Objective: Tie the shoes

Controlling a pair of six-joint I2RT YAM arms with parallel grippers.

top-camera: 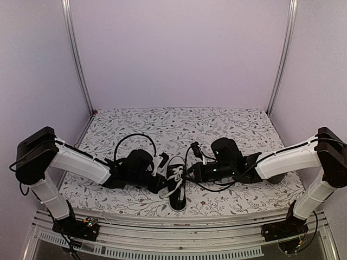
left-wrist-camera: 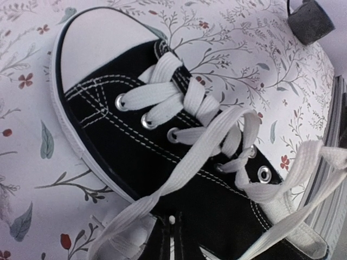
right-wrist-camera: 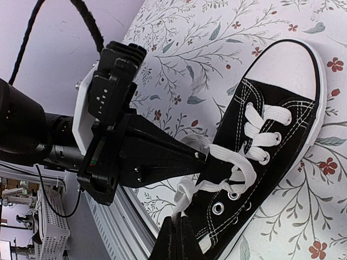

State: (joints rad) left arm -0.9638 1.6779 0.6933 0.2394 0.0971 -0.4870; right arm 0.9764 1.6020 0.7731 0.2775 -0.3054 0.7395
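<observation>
The black sneaker (top-camera: 177,187) with white laces lies near the table's front edge, toe away from me. It also shows in the left wrist view (left-wrist-camera: 135,124) and the right wrist view (right-wrist-camera: 271,157). My left gripper (top-camera: 164,183) is at the shoe's left side; its fingers (left-wrist-camera: 172,241) are shut and a lace strand (left-wrist-camera: 200,157) hangs slack by their tip. My right gripper (top-camera: 190,174) is at the shoe's right side, fingers (right-wrist-camera: 176,241) shut on the other lace end (right-wrist-camera: 183,197). The two strands cross over the upper eyelets.
A dark grey object is to the right of the shoe (top-camera: 194,147). The flower-patterned cloth (top-camera: 227,127) covers the table. The metal front rail (right-wrist-camera: 116,216) runs close under the shoe's heel. The left gripper's body (right-wrist-camera: 114,135) fills the left of the right wrist view.
</observation>
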